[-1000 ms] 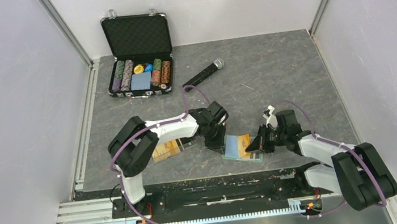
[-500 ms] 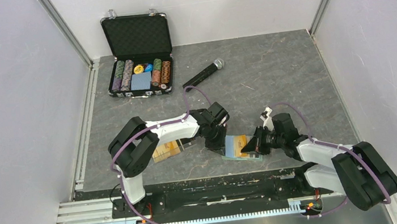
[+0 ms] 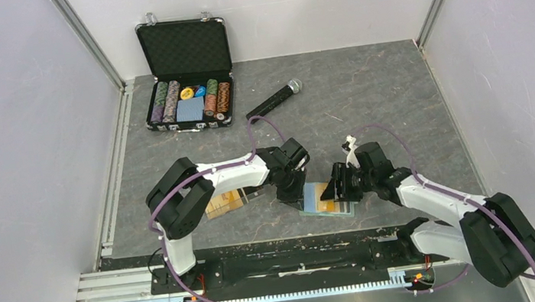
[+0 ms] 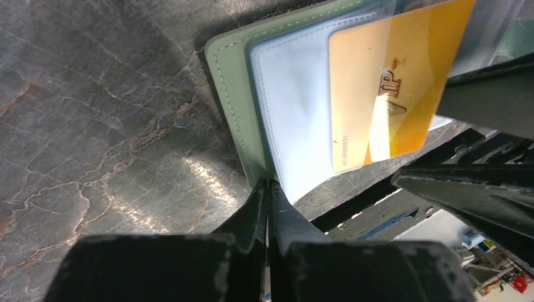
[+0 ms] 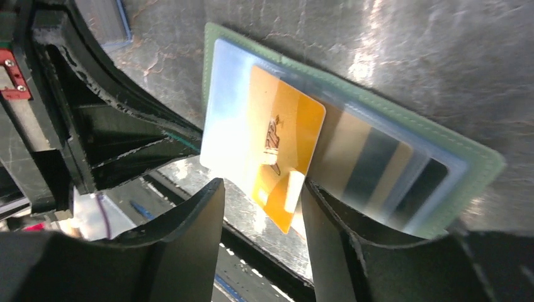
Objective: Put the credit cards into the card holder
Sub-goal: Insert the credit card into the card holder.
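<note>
While the left gripper has its jaws pressed together, tips on the edge of the open card holder, the right gripper is spread, with the free end of an orange card between its jaws. That card sits partway in a clear sleeve of the holder, lower centre of the overhead view. Other cards fill neighbouring sleeves. On the desk, upper left, an open case holds poker chips.
</note>
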{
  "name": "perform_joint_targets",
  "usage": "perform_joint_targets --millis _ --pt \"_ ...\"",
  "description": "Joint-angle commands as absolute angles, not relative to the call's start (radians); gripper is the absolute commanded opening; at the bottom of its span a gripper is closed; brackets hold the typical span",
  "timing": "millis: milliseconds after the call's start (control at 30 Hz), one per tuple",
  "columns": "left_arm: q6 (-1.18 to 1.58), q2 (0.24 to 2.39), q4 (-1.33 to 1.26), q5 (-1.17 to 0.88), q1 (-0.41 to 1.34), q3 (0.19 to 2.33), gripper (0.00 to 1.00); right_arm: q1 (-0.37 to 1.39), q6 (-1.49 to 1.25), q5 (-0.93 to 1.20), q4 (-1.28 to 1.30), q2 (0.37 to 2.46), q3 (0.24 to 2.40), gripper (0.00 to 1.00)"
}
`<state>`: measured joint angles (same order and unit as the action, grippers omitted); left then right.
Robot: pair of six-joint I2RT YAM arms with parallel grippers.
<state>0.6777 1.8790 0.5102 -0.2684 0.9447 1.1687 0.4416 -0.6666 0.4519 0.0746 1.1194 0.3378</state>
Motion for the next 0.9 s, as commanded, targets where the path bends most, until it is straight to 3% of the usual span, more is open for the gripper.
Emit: perform_joint_targets --millis 0,233,633,867 --pt "0.693 1.896 0.522 -0.264 0.954 1.204 0.02 0.446 -0.547 0.331 0.293 1.098 0.417 0.53" --pt "0.692 1.905 0.523 -0.271 0.954 1.221 0.02 0.455 -0.531 0.325 0.319 1.086 0.416 0.55" --pt "0.688 1.913 0.523 -0.278 0.958 1.227 0.02 0.496 -0.619 0.438 0.114 1.198 0.38 0.43" --pt "0.68 1.907 0.541 -0.265 0.96 1.237 0.02 0.535 -0.641 0.469 0.046 1.249 0.433 0.41"
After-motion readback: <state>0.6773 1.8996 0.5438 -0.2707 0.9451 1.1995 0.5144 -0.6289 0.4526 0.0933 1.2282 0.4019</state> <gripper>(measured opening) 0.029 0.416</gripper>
